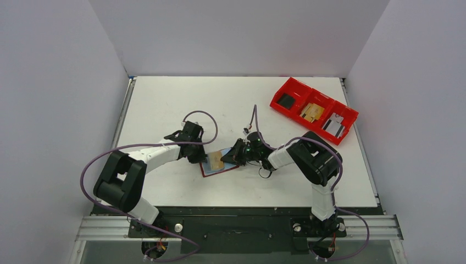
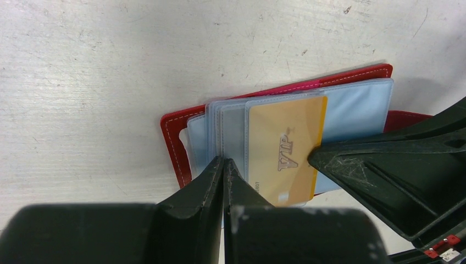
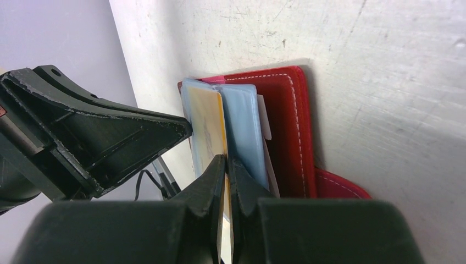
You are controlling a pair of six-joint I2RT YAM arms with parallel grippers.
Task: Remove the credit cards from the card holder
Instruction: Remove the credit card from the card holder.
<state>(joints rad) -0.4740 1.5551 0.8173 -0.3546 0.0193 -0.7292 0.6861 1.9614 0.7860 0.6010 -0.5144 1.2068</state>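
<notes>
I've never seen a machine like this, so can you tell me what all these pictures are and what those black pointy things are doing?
It is a robot with two arms bolted to a white table. The big picture looks down from above. The other two come from small cameras on the wrists, so you see each arm's own jaws up close.

In the middle lies a red card holder, opened like a book, with clear pockets. A gold card marked VIP sits in one pocket. The left gripper is shut on the pocket edges, holding them down. The right gripper is shut on the gold card's edge, and seems ready to pull it out.

At the far right stands a red bin with three compartments holding small things.
</notes>
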